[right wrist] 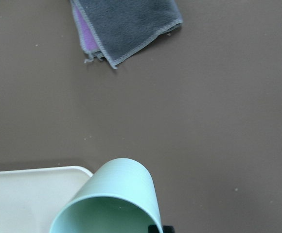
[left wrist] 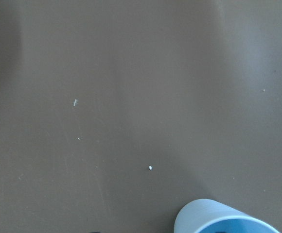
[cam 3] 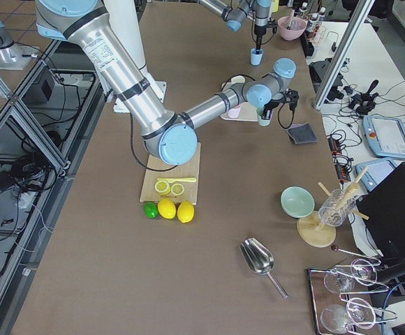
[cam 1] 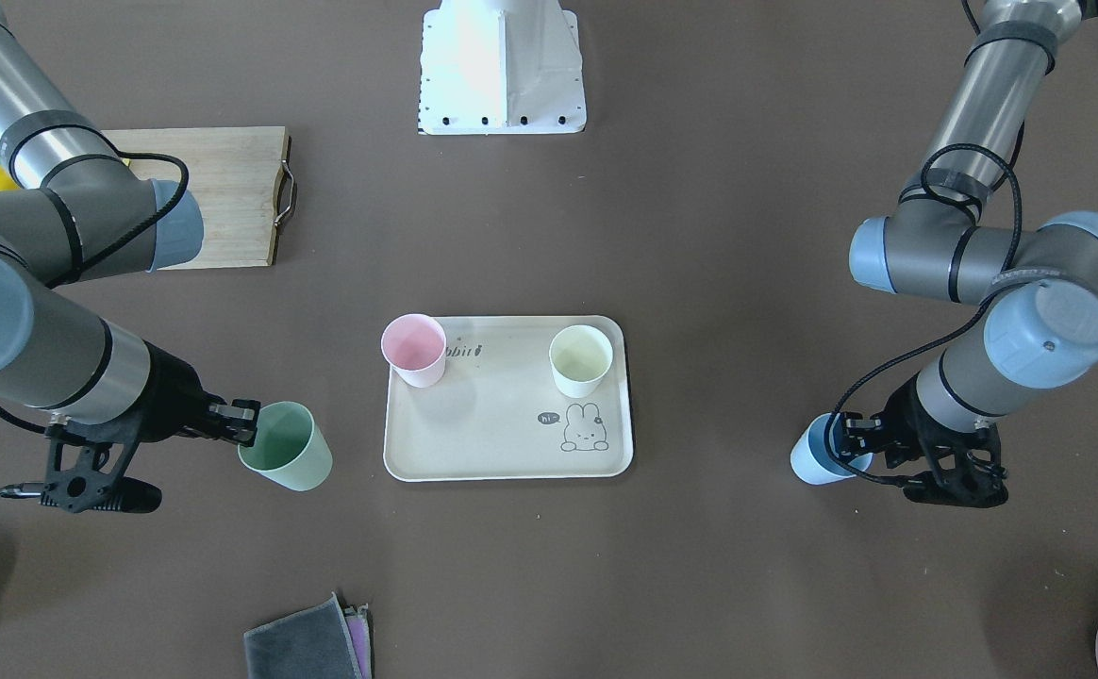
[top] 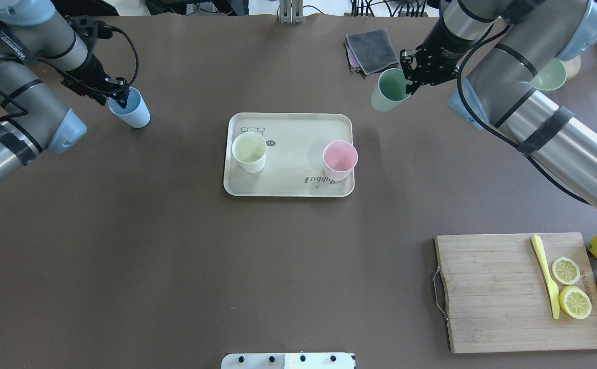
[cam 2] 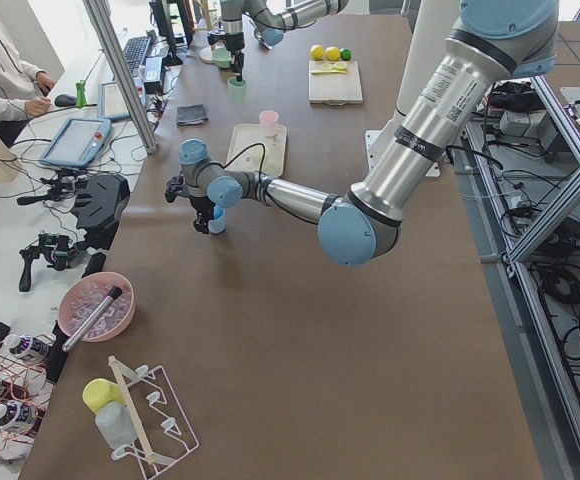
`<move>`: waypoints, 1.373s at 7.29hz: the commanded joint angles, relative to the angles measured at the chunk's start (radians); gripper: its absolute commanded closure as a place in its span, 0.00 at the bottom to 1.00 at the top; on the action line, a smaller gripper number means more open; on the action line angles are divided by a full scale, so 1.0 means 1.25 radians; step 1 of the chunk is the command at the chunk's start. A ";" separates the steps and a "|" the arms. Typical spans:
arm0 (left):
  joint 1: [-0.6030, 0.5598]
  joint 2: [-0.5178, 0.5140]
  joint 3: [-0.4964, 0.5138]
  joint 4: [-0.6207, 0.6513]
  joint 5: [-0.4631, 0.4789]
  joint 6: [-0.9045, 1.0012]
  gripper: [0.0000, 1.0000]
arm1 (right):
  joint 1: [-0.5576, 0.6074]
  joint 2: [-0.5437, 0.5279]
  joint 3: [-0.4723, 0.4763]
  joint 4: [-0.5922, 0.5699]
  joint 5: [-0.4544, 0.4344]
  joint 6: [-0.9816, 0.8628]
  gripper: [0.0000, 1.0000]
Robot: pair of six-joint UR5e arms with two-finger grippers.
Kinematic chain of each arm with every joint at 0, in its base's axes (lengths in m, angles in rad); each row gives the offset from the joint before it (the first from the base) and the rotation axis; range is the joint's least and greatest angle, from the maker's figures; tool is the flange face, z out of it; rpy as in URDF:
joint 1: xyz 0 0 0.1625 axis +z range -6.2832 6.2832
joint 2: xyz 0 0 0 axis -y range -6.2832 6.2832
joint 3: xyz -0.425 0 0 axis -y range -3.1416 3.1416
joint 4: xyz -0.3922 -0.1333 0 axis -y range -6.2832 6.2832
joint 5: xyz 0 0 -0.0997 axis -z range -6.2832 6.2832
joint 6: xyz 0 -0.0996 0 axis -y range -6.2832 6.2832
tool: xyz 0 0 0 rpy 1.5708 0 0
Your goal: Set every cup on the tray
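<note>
at right gripper (cam 1: 245,422) tip, green cup (cam 1: 290,451) rim

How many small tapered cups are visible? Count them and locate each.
4. The pink cup and cream-white cup stand on the beige rectangular tray. The right gripper holds the sage-green cup, the left gripper is closing on the light-blue cup, both off the tray. None seems hidden.

Overhead and front views (opposed) share tray (cam 1: 492,434).
</note>
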 commanded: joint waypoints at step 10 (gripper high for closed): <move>0.168 -0.237 0.030 0.028 0.045 -0.252 1.00 | -0.106 0.047 0.013 0.033 -0.062 0.076 0.00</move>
